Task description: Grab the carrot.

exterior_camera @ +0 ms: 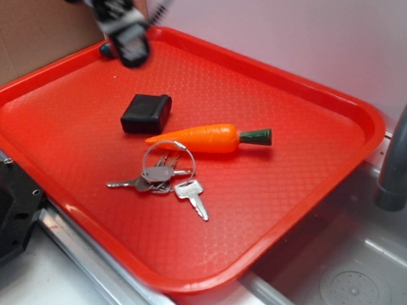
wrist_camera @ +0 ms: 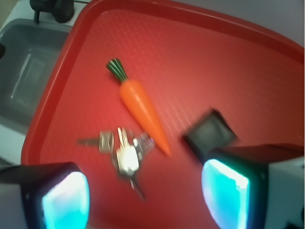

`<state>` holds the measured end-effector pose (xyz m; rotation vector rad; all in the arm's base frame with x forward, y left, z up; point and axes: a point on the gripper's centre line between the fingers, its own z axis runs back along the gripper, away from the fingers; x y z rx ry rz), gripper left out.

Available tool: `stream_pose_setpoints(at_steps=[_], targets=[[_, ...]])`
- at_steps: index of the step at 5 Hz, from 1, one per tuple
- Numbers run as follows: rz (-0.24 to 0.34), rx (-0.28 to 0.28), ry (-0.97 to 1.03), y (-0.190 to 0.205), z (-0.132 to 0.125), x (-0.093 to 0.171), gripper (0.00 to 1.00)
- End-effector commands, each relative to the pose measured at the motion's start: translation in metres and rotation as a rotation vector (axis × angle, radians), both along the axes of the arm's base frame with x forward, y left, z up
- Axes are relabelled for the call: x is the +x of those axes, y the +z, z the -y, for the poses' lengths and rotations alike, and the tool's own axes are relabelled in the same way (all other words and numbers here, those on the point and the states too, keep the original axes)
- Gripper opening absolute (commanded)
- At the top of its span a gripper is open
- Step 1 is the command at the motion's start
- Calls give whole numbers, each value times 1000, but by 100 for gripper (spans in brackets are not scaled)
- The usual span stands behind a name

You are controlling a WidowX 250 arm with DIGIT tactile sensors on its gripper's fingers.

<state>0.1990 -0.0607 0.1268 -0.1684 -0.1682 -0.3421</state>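
Note:
The orange carrot (exterior_camera: 206, 137) with a dark green stem lies flat near the middle of the red tray (exterior_camera: 319, 149), its tip pointing left. In the wrist view the carrot (wrist_camera: 142, 109) lies ahead of the fingers, stem toward the top left. My gripper (exterior_camera: 131, 44) hovers above the tray's far left corner, well away from the carrot and blurred. In the wrist view the gripper (wrist_camera: 145, 200) stands open, its two cyan-lit pads (wrist_camera: 66, 200) wide apart with nothing between them.
A small black box (exterior_camera: 147, 113) sits just left of the carrot. A bunch of keys (exterior_camera: 161, 177) on a ring lies in front of it. A grey sink (exterior_camera: 350, 282) and faucet (exterior_camera: 406, 143) lie to the right, cardboard (exterior_camera: 29, 20) at the back left.

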Motion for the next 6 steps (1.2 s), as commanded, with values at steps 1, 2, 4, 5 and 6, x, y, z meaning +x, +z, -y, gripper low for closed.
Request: stream_pose_setpoints(at_steps=[1, 2, 4, 5, 6], targets=[[27, 128, -43, -55, 29, 46, 100], [40, 153, -109, -89, 37, 53, 100], [-14, 162, -108, -117, 32, 37, 0], [3, 125, -74, -97, 22, 34, 0], [19, 79, -22, -66, 6, 32, 0]])
